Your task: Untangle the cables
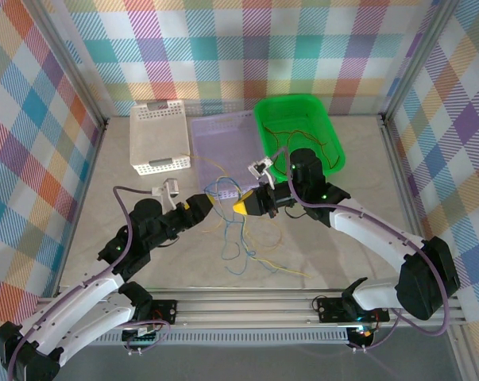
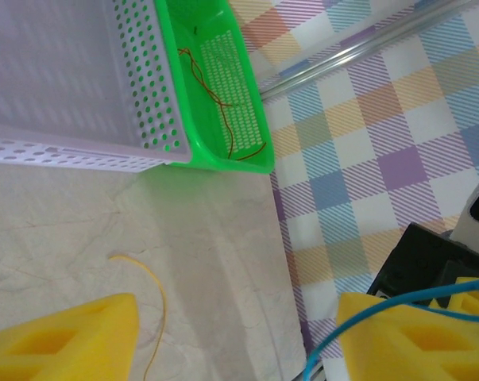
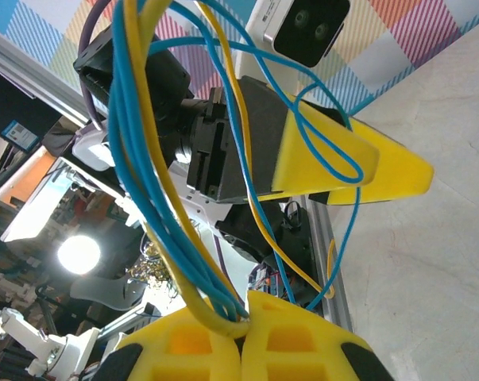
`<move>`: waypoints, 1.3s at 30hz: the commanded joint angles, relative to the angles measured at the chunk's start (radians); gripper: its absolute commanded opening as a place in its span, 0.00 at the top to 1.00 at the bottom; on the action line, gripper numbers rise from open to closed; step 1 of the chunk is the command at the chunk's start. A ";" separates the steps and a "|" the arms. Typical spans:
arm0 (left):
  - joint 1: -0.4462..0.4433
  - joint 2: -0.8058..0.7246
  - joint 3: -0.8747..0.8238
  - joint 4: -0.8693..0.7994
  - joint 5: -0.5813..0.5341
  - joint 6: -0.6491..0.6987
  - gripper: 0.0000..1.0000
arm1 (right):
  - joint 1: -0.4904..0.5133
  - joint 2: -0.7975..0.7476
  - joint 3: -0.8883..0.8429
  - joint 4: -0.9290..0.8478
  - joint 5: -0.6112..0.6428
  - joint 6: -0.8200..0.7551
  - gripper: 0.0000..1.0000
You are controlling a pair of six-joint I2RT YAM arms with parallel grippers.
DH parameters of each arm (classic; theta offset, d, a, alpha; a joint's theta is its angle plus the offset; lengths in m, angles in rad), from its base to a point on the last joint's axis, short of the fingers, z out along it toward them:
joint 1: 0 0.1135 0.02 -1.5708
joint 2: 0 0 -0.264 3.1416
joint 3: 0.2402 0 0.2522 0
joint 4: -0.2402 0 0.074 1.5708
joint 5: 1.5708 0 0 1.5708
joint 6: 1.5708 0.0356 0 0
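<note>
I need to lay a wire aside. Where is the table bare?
Bare table between the green basket and the right wall, and left of the white basket. Crowded mid-table, where left gripper, right gripper and cables meet.

a lab test cell: plaid walls (image 1: 32, 119) on aluminium framing (image 1: 247, 305) around a table (image 1: 366, 175).

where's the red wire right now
In the top view the red wire lies inside the green basket at the far right of the table, just right of the purple basket.
</note>
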 commanded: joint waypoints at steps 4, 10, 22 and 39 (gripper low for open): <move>-0.009 0.012 0.031 0.073 -0.020 -0.027 0.51 | 0.021 0.009 -0.015 0.006 -0.047 -0.021 1.00; -0.010 0.016 0.032 0.078 -0.025 -0.042 0.78 | 0.032 0.028 -0.017 0.003 -0.039 -0.015 1.00; -0.008 -0.071 0.061 -0.175 -0.139 -0.007 1.00 | -0.017 0.068 0.013 -0.246 0.234 -0.088 1.00; -0.008 0.084 0.308 -0.497 -0.203 0.040 1.00 | -0.102 0.167 0.013 -0.414 0.535 -0.158 0.63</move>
